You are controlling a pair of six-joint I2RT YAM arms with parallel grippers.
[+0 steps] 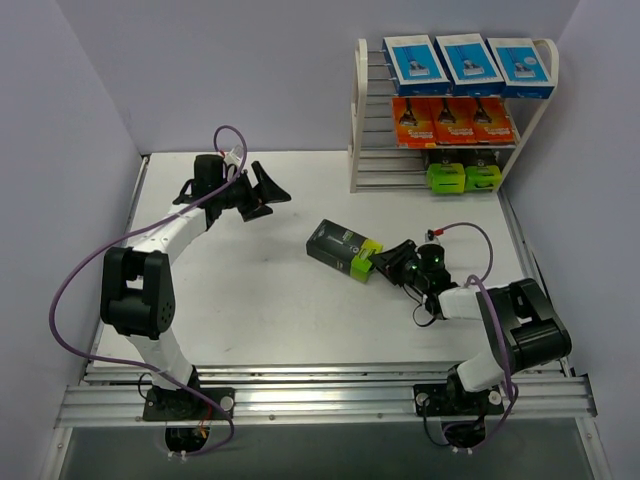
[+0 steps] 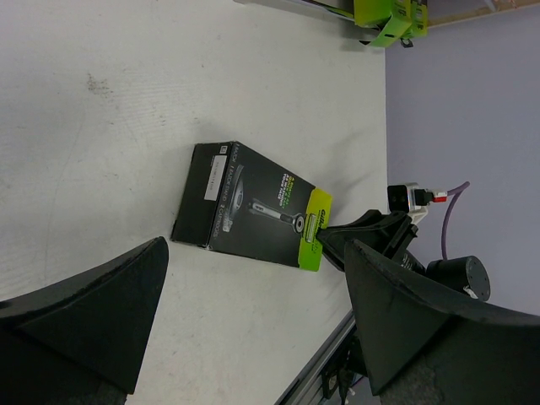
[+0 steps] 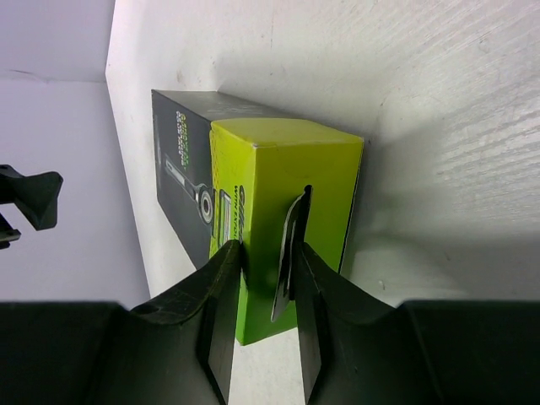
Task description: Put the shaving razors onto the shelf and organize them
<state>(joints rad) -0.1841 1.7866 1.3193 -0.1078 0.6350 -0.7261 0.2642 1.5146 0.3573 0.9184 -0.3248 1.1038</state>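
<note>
A black razor pack with a lime-green end (image 1: pixel 340 248) lies on the white table, right of centre. My right gripper (image 1: pixel 385 262) is shut on its green end; in the right wrist view both fingers (image 3: pixel 221 291) press that end (image 3: pixel 278 169) on either side of its hang tab. My left gripper (image 1: pixel 268 190) hovers open and empty at the back left, looking across at the same pack (image 2: pixel 253 207). The shelf (image 1: pixel 357 100) stands at the back right with three blue-and-white packs (image 1: pixel 468 60) on top, three orange ones (image 1: pixel 452 120) below, and two black-and-green packs (image 1: pixel 463 178) on a lower tier.
The shelf backs onto the purple rear wall, and purple side walls close in the table left and right. An aluminium rail (image 1: pixel 320 385) with both arm bases runs along the near edge. My right arm's purple cable (image 1: pixel 480 240) loops above its wrist.
</note>
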